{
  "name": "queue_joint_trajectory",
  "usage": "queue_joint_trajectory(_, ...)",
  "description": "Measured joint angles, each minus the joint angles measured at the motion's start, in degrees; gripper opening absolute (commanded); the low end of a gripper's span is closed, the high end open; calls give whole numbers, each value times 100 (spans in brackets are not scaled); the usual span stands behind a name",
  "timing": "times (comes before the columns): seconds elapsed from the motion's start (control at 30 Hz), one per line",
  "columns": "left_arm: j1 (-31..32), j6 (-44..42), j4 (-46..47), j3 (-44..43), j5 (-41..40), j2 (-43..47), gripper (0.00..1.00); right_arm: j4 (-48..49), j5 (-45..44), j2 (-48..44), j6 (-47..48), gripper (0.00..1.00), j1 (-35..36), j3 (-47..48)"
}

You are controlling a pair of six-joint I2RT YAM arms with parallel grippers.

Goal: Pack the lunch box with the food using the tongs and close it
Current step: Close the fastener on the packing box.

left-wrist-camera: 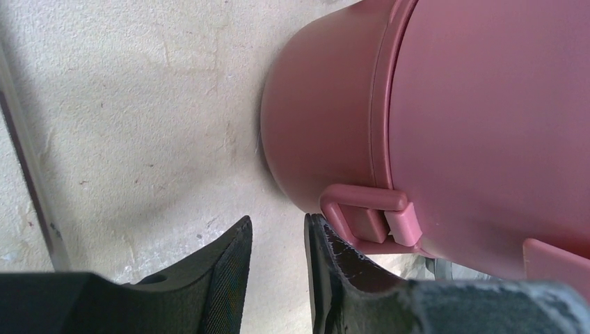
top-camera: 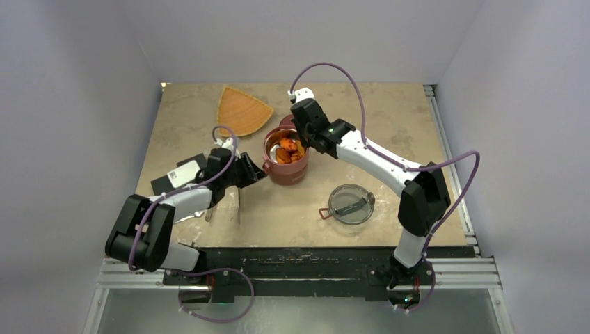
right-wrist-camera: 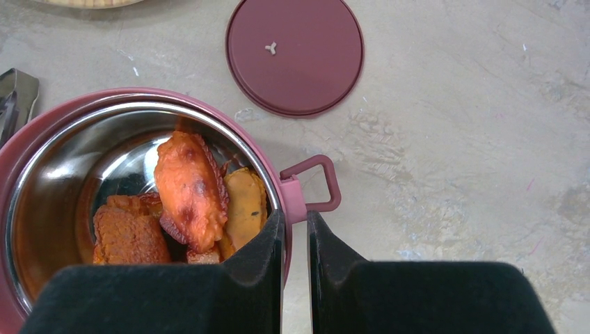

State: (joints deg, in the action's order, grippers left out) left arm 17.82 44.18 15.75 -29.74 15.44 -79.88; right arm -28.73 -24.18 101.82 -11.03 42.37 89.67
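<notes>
The dark-red lunch box (top-camera: pixel 286 172) stands mid-table with its two tiers stacked and the top bowl uncovered. Orange and brown food (right-wrist-camera: pixel 188 188) lies in the steel-lined bowl. My right gripper (right-wrist-camera: pixel 295 219) straddles the bowl's rim (right-wrist-camera: pixel 125 94) next to a side handle, one finger inside and one outside, shut on the rim. My left gripper (left-wrist-camera: pixel 278 226) is mostly shut and low over the table at the box's left side (left-wrist-camera: pixel 452 104). Its right finger touches the lower handle, and nothing is between its fingers. The tongs (top-camera: pixel 238 205) lie on the table near the left arm.
A flat dark-red disc lid (right-wrist-camera: pixel 296 56) lies on the table behind the box. The smoky clear lid (top-camera: pixel 351 203) lies at the front right. An orange fan-shaped tray (top-camera: pixel 243 110) sits at the back, and a black flat object (top-camera: pixel 177 177) lies left.
</notes>
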Motion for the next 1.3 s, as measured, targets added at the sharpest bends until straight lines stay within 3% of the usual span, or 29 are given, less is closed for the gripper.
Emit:
queue_joint_trajectory(0.8,184,59,7,-393,-17,-455,33,-39,-225,0,-9,0,33,0)
queue_joint_trajectory(1.3,214,-184,-732,-564,-649,468,41,85,-221,2,-177,0,-17,-179)
